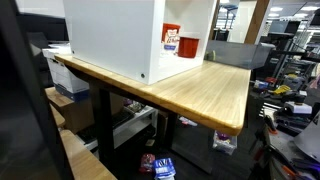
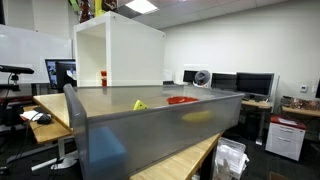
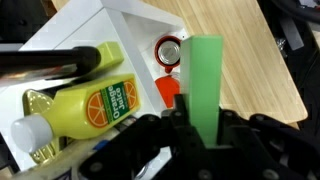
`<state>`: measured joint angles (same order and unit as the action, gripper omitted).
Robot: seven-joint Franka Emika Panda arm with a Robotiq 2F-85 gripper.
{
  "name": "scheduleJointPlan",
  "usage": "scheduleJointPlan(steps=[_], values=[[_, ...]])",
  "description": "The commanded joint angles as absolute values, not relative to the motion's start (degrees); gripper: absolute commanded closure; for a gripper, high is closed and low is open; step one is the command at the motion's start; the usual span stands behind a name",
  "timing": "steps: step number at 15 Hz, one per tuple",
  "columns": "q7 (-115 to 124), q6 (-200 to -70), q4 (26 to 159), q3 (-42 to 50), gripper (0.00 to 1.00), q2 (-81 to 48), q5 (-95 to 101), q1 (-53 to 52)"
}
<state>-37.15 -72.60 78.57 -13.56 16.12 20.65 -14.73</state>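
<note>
1. In the wrist view the fingers (image 3: 178, 128) are closed on a green block (image 3: 205, 80), which stands upright between them
2. The block is held above the spot where a corner of the white box (image 3: 120, 30) meets the bare wooden surface (image 3: 255, 75)
3. A yellow bottle (image 3: 85, 110) with an orange label lies on top of the box, and a red cup (image 3: 168, 50) stands near the box's corner, just beside the block
4. In an exterior view the pale wood surface (image 1: 215, 90) carries the white box (image 1: 110, 35) at its far end; a red and white carton (image 1: 171, 40) and the red cup (image 1: 189, 47) stand in the box's open side
5. Storage boxes (image 1: 68, 80) sit under the surface's edge
6. The room is an office with white walls, a ceiling light (image 2: 142, 6), dark monitors (image 2: 255, 85) on a desk and a white drawer unit (image 2: 286, 138)
7. A blurred grey panel (image 2: 150, 125) fills the foreground of that exterior view
</note>
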Motion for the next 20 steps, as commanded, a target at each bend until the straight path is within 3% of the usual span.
scheduleJointPlan(steps=[1,20], values=[[-41.7,-71.2,74.3,-15.6,0.94,13.1,23.5,-15.5],[-63.7,-73.1,69.9,-15.6,0.94,10.0,24.1,-15.9]])
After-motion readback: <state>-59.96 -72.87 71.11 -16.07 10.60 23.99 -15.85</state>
